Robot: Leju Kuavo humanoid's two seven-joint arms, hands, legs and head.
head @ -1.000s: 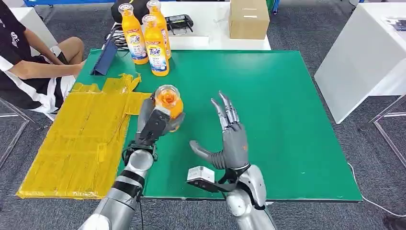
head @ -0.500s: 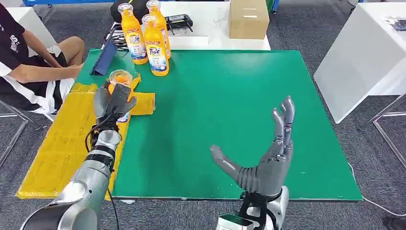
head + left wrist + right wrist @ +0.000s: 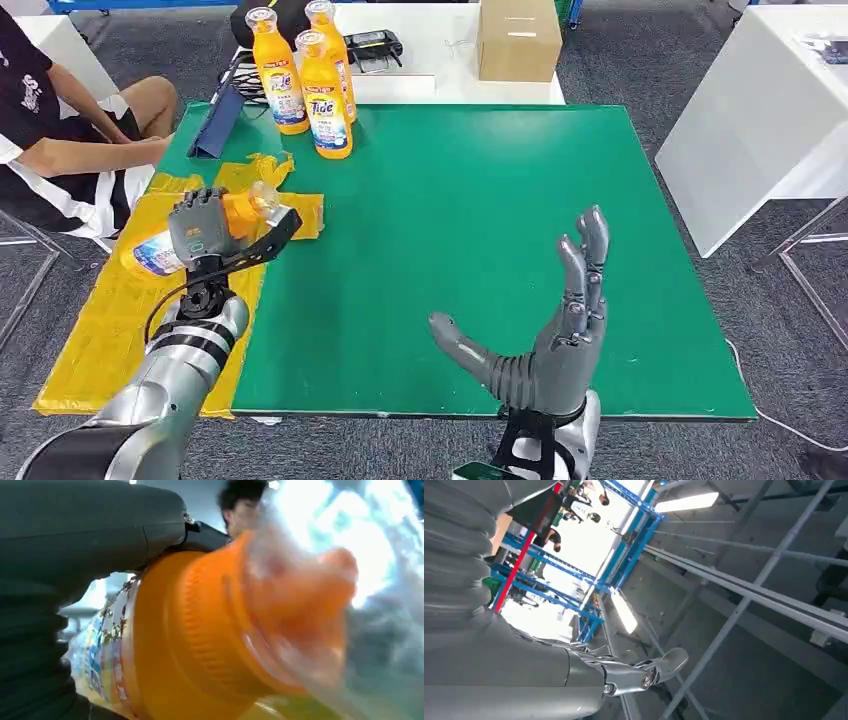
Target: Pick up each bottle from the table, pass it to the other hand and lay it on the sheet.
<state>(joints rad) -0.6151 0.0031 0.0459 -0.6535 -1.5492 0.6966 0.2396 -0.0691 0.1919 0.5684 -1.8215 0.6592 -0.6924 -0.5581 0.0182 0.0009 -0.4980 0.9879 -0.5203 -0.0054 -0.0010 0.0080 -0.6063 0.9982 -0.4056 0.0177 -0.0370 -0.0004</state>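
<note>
- Left robot hand [image 3: 200, 226]: clamped round the held bottle [image 3: 205, 228], which is tipped near-flat, cap end [image 3: 268, 203] toward the green worktop [image 3: 480, 220], base end out over the yellow sheet [image 3: 130, 320].
- Left wrist view: same bottle close up [image 3: 200, 640], orange neck + cap blurred; grip looks firm, thumb [image 3: 90, 525] across the body.
- Can't tell if bottle is touching the sheet or above it.
- Right robot hand [image 3: 560, 340]: fingers spread, pointing up, holding nothing, over the near worktop edge, well apart from the left.
- Judgement: pass for this bottle looks done; step in hand = lay it down on the sheet + let go.
- No bottle lying free on the sheet, so prob. the first one.
- Left to do: three standing bottles [image 3: 312, 95] at the far worktop edge, upright, bunched together.
- Person [image 3: 60, 140] seated beside the sheet's far end; blue folder [image 3: 218, 122] near the bottles.
</note>
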